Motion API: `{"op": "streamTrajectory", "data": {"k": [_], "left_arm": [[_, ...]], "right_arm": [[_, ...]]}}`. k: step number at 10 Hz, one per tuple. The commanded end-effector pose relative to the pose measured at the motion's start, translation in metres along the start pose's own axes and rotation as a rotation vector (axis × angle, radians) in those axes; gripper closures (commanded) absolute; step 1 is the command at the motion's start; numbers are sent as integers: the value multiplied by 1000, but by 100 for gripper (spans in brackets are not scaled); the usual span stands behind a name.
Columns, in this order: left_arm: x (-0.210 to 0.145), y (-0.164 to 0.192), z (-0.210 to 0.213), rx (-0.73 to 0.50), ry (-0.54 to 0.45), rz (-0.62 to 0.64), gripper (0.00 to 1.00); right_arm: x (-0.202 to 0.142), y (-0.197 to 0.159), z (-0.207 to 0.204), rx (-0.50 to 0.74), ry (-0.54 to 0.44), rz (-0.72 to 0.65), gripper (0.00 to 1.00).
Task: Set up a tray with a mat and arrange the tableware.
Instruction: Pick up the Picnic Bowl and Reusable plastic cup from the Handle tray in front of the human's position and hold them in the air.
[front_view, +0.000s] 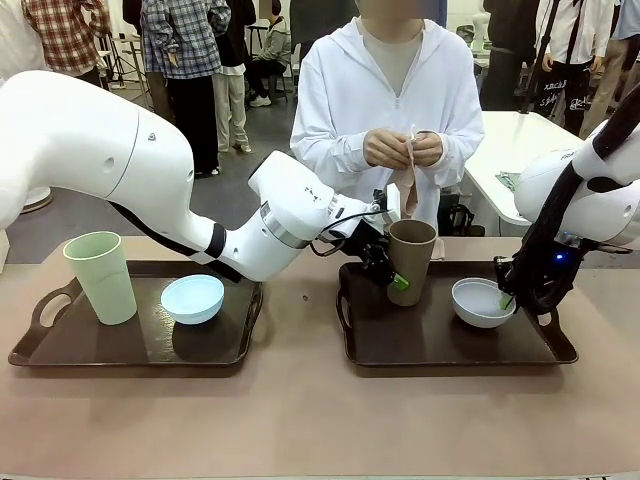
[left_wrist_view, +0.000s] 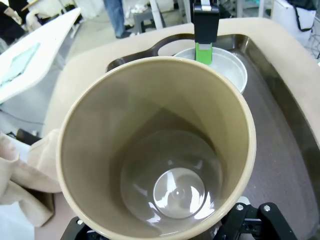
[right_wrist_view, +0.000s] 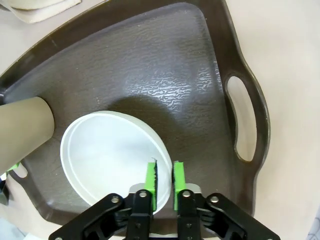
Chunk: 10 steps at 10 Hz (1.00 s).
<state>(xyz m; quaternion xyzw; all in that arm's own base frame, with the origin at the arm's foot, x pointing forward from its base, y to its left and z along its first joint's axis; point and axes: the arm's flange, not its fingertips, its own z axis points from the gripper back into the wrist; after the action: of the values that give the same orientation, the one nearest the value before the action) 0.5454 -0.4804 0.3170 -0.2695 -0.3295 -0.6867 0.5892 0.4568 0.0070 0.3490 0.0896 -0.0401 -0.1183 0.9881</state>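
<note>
A brown cup (front_view: 412, 258) stands upright at the left end of the right-hand dark tray (front_view: 450, 348), and my left gripper (front_view: 398, 278) is shut on its lower side. In the left wrist view the cup's open mouth (left_wrist_view: 155, 150) is right below the camera. A whitish-blue bowl (front_view: 482, 302) sits on the same tray; my right gripper (right_wrist_view: 164, 182) is shut on the right rim of the bowl (right_wrist_view: 110, 155), one pad inside and one outside. A pale green cup (front_view: 102, 276) and a light blue bowl (front_view: 192, 298) stand on the left tray (front_view: 130, 348). Whether a mat lies on either tray I cannot tell.
A person in a white hoodie stands at the far side, both hands (front_view: 400, 148) holding a beige cloth (front_view: 408, 190). More beige cloth (left_wrist_view: 22, 175) lies just beyond the right tray. Bare table runs along the front edge and between the trays.
</note>
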Motion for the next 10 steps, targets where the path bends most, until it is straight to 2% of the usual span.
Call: {"op": "streamTrajectory", "data": {"k": [1,2,3,5,6,8,10], "left_arm": [[5,9,0,10,-2,23,100],[5,9,0,10,-4,27,74],[5,9,0,11,-5,32,100],[6,8,7,18,-3,46,100],[9,3,13,5,-3,39,74],[22,-20,45,-70,49,82,74],[47,-48,94,-69,51,77,74]], "right_arm": [[6,2,-2,18,6,14,100],[7,3,-2,17,8,14,100],[7,2,-2,16,10,16,100],[6,1,-1,21,2,21,100],[4,1,4,14,-6,38,100],[-11,-1,35,24,69,122,100],[-30,-3,82,1,75,179,100]]}}
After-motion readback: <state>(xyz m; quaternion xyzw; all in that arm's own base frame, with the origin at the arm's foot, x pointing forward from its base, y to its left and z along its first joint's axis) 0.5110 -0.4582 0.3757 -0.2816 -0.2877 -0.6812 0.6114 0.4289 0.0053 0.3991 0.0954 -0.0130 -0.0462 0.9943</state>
